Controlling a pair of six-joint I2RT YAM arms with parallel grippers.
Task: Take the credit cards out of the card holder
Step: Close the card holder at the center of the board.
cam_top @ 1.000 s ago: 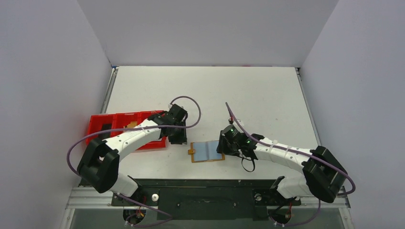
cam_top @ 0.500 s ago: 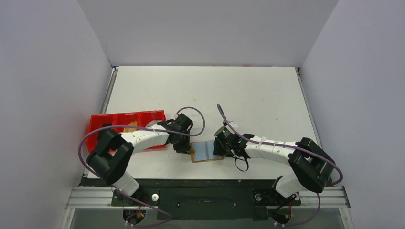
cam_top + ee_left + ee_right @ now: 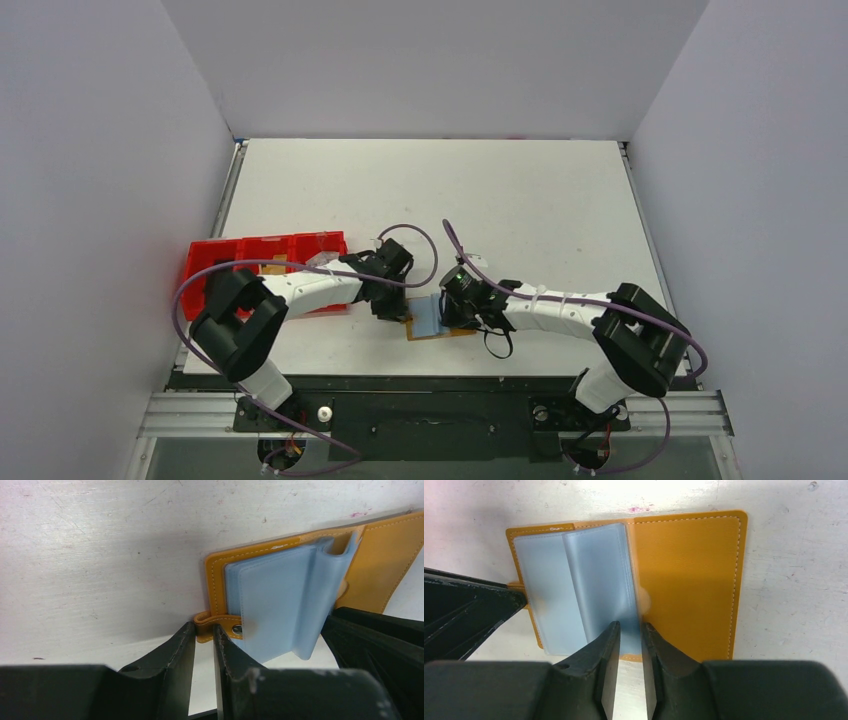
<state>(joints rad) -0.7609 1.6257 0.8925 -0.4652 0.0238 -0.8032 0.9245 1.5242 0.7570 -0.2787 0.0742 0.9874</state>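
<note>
the tan card holder lies open flat on the white table near its front edge, caught between two grippers that meet over it. the left gripper comes at its left edge. in the left wrist view its fingers stand a thin slit apart at the holder's small snap tab, and whether they actually have hold of the tab cannot be told. the right gripper reaches in from the other side, its fingers drawn nearly together on the lower edge of the pale blue sleeve pages, one leaf of which stands lifted off the stack.

off to the left, well apart from the holder, sits a red compartmented tray, partly hidden by the left arm. something small and yellowish shows in one compartment, too small to identify.

the holder's inside is smooth orange-tan with pale stitching round its border. the blue sleeve pages cover its left half, while the right half lies bare.
</note>
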